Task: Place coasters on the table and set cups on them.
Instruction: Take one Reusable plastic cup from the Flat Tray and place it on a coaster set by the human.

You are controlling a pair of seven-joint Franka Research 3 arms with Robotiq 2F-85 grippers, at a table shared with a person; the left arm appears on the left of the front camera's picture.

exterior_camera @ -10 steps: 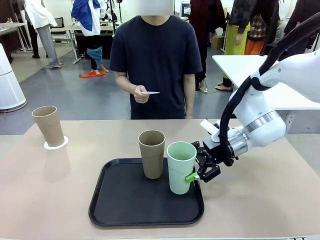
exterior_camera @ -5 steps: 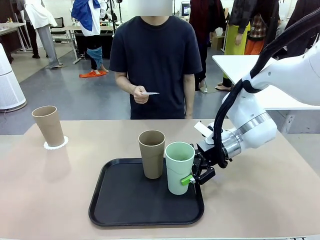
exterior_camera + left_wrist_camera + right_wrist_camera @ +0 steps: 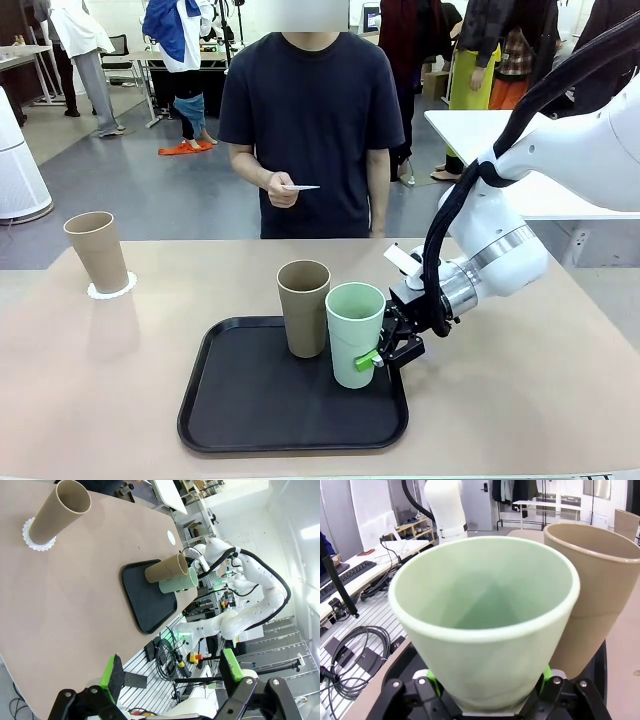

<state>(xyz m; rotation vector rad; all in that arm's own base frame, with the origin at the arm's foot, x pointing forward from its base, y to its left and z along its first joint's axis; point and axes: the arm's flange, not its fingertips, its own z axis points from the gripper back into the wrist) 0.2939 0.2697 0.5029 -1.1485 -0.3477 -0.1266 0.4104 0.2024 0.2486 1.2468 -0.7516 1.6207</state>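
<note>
A pale mint green cup [image 3: 355, 332] stands upright on the black tray [image 3: 250, 412], touching a tan cup [image 3: 303, 305] beside it. My right gripper [image 3: 375, 357] is shut on the mint cup's lower part from the right. In the right wrist view the mint cup [image 3: 485, 610] sits between the green pads [image 3: 427, 676], with the tan cup [image 3: 600, 595] behind it. Another tan cup [image 3: 97, 250] stands on a white coaster [image 3: 111, 291] at the table's far left. The person holds a coaster [image 3: 300, 186] in one hand. My left gripper [image 3: 171, 668] hangs open high above the table [image 3: 75, 605].
The person stands at the far side of the beige table [image 3: 520, 400], behind the tray. A white table [image 3: 480, 130] stands at the back right. Bare tabletop lies left and right of the tray.
My right gripper has shut on the mint cup and moved a little left with it, bringing it against the tan cup. The left arm and the person's hand have not moved.
</note>
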